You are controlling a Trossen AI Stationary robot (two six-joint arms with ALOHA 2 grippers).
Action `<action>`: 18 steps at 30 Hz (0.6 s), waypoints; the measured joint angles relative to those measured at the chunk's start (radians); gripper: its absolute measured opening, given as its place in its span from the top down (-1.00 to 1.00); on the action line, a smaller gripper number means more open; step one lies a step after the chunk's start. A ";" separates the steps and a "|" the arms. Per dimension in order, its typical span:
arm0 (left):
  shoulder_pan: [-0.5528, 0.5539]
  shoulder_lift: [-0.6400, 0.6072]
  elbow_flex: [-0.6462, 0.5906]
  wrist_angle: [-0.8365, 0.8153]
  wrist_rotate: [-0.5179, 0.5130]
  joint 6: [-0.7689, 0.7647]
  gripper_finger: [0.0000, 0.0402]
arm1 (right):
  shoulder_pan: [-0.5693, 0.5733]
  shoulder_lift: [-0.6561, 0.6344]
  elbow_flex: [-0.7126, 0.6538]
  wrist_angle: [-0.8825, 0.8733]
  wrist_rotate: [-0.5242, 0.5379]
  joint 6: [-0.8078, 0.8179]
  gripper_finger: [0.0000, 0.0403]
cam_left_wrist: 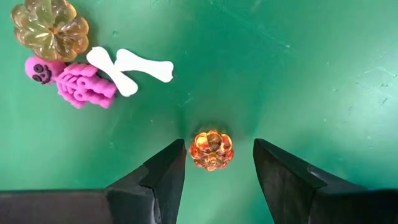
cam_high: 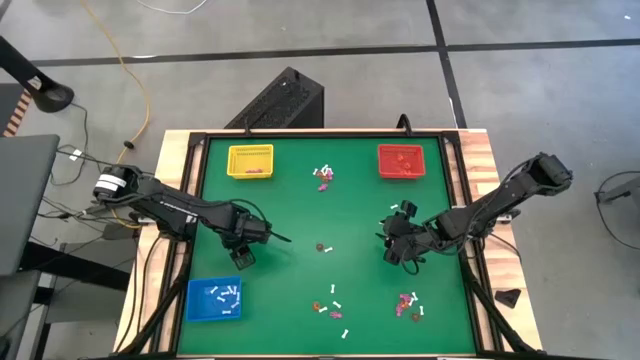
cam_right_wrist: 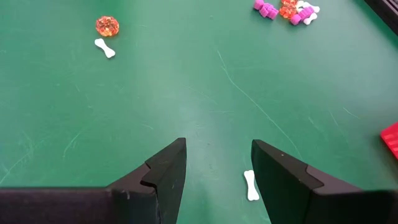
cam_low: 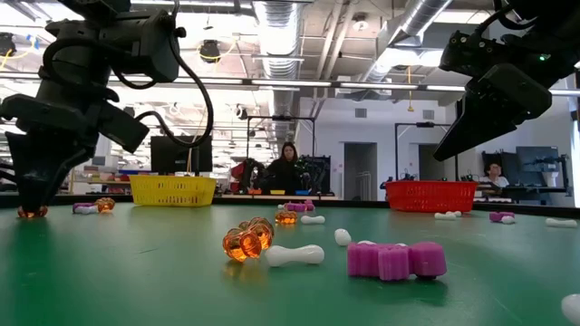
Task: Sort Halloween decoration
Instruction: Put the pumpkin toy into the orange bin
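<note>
The Halloween decoration lies scattered on the green mat (cam_high: 300, 215) as tiny trinkets. My left gripper (cam_high: 243, 258) points down, open, low over the mat. Its fingers stand on either side of a small orange pumpkin trinket (cam_left_wrist: 211, 150), with a gap on each side. Just beyond lie a larger orange pumpkin (cam_left_wrist: 50, 28), a pink skeleton (cam_left_wrist: 71, 81) and two crossed white bones (cam_left_wrist: 127, 67). My right gripper (cam_high: 393, 255) hangs open and slanted above the mat, nothing between its fingers. A white bone (cam_right_wrist: 250, 185) lies on the mat below it.
A yellow tray (cam_high: 250, 160) stands at the far left, a red tray (cam_high: 401, 160) at the far right, and a blue tray (cam_high: 214, 299) with white bones at the near left. More trinkets lie at the far middle (cam_high: 323, 177), the centre (cam_high: 322, 247) and the near edge (cam_high: 408, 303).
</note>
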State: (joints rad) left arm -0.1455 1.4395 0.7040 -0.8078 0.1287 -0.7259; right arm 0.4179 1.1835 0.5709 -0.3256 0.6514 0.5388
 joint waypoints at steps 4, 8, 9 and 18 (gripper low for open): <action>0.000 -0.002 -0.033 0.002 0.026 -0.023 0.11 | 0.000 0.000 0.000 0.000 0.000 0.000 -0.05; 0.000 -0.004 -0.050 0.025 0.023 -0.034 0.11 | 0.000 0.000 0.000 0.003 0.000 0.000 -0.05; 0.000 -0.004 -0.050 0.034 0.021 -0.029 0.11 | 0.000 0.000 0.000 0.004 0.000 0.000 -0.05; 0.000 -0.002 -0.051 0.051 0.016 -0.017 0.13 | 0.000 0.000 0.000 0.009 0.000 0.000 -0.05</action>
State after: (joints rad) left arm -0.1452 1.4372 0.6525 -0.7570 0.1452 -0.7429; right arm 0.4179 1.1835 0.5709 -0.3166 0.6514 0.5388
